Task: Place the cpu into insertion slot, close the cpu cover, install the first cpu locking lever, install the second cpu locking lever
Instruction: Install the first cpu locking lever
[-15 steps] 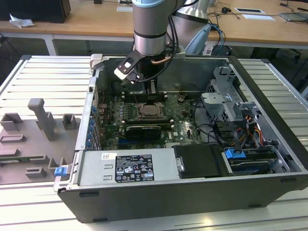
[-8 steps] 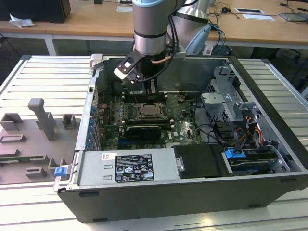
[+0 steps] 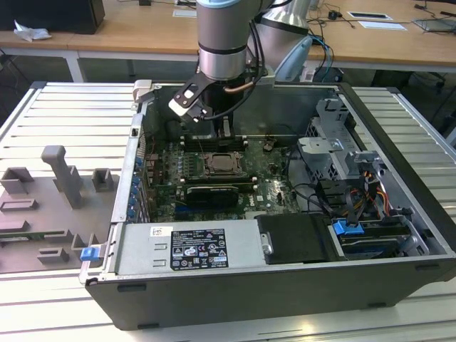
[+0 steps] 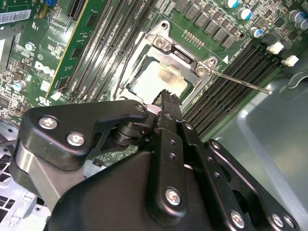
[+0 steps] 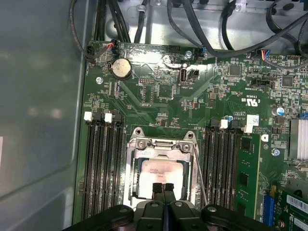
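My gripper [image 3: 225,134] hangs inside the open computer case [image 3: 285,308], low over the green board [image 5: 163,103] and right above the socket [image 3: 221,165]. In both wrist views my two black fingers [image 5: 158,192] are pressed together, with only a thin seam between them and nothing caught there. The chip [image 5: 156,171] lies flat in the socket with its pale metal top facing up. My fingertips [image 4: 168,103] sit over the edge of it nearest to me; I cannot tell whether they touch the metal or hover just above it. The cover [image 5: 163,143], a silver frame with the middle cut out, lies around the chip. As far as I can see it is down flat, with the chip's top showing through its opening. One thin lever [image 4: 240,82] runs out from a corner of the socket at a slant over the black memory slots [image 4: 236,62] beside it, apart from the frame. On the other side of the socket a second wire lever [image 4: 119,79] runs along the frame's edge. A round coin battery [image 5: 121,68] sits on the board beyond the socket, well apart from my fingers. In the exterior view a long black card [image 3: 211,194] lies just beside the socket, on the side toward the camera.
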`<move>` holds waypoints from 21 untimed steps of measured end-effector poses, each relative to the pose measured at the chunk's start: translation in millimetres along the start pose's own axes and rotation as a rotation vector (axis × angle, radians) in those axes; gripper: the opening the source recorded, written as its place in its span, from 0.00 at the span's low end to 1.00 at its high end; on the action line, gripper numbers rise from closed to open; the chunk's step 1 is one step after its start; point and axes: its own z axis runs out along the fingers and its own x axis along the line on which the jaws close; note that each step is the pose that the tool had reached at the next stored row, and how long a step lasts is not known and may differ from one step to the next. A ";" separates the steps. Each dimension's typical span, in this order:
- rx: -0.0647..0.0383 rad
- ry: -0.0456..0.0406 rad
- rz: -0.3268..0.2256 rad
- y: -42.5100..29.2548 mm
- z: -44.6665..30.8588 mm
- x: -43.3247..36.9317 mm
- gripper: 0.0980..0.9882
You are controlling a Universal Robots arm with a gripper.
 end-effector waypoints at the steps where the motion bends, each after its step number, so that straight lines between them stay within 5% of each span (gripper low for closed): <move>1: 0.000 0.0000 0.000 0.0 -0.8 0.0 0.01; 21: 0.000 0.0000 0.000 0.4 -6.7 0.1 0.01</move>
